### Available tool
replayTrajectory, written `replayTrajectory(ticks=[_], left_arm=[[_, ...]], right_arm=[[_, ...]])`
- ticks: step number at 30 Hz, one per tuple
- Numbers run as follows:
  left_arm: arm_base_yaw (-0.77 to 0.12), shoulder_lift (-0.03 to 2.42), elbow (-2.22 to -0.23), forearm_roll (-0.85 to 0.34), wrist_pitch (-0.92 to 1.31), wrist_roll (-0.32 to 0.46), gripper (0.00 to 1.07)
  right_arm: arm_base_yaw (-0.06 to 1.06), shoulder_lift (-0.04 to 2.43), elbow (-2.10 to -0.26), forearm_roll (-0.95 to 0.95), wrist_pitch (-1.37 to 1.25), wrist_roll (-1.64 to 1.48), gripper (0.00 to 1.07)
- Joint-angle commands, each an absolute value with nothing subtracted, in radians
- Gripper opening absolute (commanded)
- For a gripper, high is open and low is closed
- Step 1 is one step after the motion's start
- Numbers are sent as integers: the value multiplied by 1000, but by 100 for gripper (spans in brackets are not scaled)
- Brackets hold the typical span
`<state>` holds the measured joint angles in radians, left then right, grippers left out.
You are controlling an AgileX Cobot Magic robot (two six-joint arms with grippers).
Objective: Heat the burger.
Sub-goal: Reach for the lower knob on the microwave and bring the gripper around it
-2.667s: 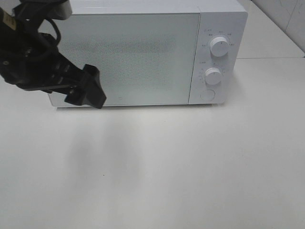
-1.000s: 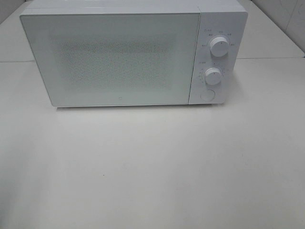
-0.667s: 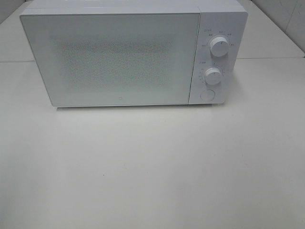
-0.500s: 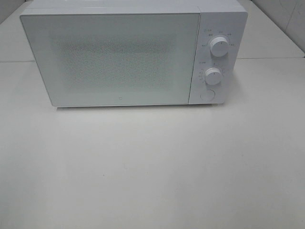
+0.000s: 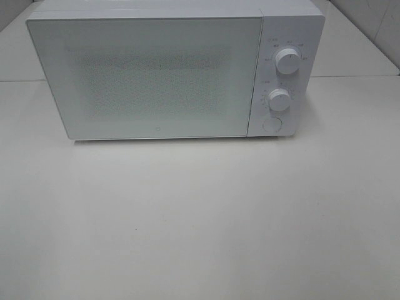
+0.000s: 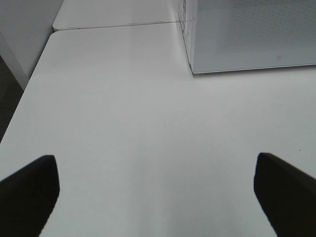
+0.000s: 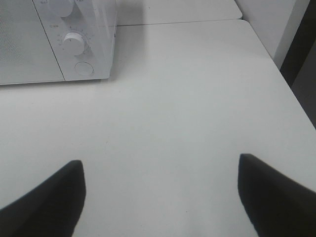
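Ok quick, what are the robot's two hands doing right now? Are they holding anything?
Left gripper: open, holding nothing.
Right gripper: open, holding nothing.

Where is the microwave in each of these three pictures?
Exterior high: the microwave fills the upper half, left of centre.
Left wrist: only its door corner shows, far from the camera.
Right wrist: only its control panel end shows.
Shared landmark: the table seam running behind it.
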<state>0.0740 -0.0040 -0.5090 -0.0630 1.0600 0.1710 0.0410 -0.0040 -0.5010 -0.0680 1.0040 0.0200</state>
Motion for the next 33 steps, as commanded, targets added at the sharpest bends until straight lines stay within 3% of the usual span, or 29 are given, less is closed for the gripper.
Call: replayTrajectory(ticks=[1,33], left_arm=[[78,-32,-506,-56,1047,140,105],[78,-22,-506,-49,1047,129,105]], right_arm=[[36,-29,-500,-71,998,26,75],[36,-26,-500,-71,998,26,75]])
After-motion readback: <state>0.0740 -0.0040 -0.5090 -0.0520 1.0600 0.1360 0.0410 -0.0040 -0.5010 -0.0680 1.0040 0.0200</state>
